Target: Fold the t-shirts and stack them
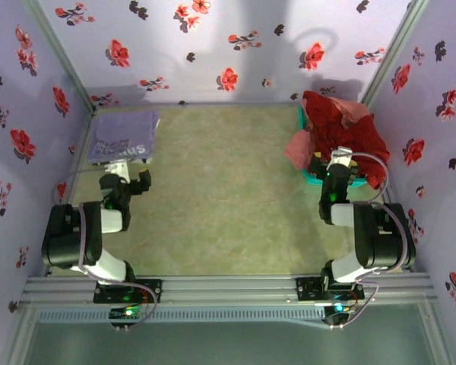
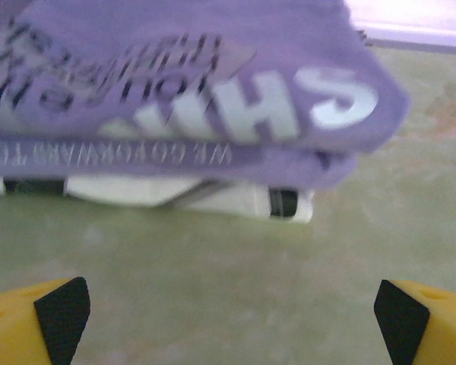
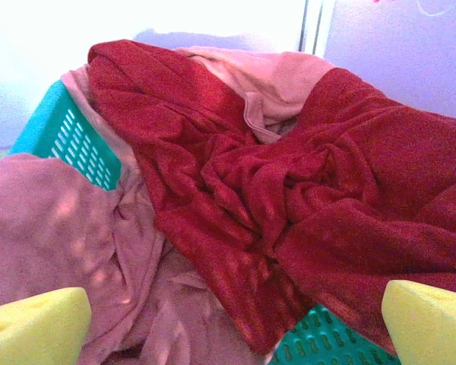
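While lying folded flat at far left of table, lavender t-shirt is running long axis left-right, white lettering along near edge, reading upside down in left wrist view. Red t-shirt and pink t-shirt are lying crumpled in teal basket at far right, spilling over rim. Left gripper is hovering just near of lavender t-shirt, jaws apart, empty. Right gripper is hanging over heap, jaws apart, empty.

Fuzzy matt cloth red t-shirt, thin lavender t-shirt, perforated plastic teal basket.
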`<state>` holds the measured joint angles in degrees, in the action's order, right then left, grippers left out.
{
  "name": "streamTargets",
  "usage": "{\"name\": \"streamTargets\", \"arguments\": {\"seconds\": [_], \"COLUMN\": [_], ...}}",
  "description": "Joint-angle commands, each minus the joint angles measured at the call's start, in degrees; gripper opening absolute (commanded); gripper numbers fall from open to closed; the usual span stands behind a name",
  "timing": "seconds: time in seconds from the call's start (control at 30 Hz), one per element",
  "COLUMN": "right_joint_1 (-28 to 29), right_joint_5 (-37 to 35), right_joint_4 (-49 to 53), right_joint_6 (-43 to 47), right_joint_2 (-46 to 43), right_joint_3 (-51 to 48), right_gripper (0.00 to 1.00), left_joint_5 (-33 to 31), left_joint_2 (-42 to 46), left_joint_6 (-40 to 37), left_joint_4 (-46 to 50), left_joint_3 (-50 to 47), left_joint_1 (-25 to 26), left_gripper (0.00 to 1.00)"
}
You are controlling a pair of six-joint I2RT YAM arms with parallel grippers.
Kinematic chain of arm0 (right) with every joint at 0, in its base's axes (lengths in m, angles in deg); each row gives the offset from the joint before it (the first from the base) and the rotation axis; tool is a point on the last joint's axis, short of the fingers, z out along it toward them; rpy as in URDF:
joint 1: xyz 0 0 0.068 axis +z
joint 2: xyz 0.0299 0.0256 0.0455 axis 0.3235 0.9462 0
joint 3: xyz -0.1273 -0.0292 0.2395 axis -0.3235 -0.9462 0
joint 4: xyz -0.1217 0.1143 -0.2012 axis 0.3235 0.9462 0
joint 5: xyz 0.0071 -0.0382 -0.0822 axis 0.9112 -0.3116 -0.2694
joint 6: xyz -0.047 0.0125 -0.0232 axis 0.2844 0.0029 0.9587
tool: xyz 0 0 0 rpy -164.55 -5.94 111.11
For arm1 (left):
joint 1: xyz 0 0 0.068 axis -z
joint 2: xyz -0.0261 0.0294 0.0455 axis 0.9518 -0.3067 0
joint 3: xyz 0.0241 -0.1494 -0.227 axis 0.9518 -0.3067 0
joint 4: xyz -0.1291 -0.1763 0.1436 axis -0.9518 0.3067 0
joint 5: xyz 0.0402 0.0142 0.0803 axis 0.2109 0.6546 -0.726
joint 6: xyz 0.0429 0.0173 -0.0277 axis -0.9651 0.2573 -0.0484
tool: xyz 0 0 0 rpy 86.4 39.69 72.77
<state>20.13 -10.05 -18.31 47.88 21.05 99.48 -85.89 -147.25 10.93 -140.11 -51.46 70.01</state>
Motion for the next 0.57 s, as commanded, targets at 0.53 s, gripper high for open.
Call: {"name": "streamTargets", "arguments": {"seconds": [0.53], "right_joint_1": [-0.55], "right_joint_5": [6.34], "right_joint_4": [6.80], "right_joint_6": [-3.21], "right_joint_2": [2.35], "right_joint_3": [-0.26], "right_gripper": [0.99], "left_joint_5": [-15.94], "left_joint_2": [0.48], "left_joint_6": [2.98], "left_joint_4": [-13.68], "left_joint_3": [-7.09], "left_joint_1": [0.86], "left_gripper": [0.99]}}
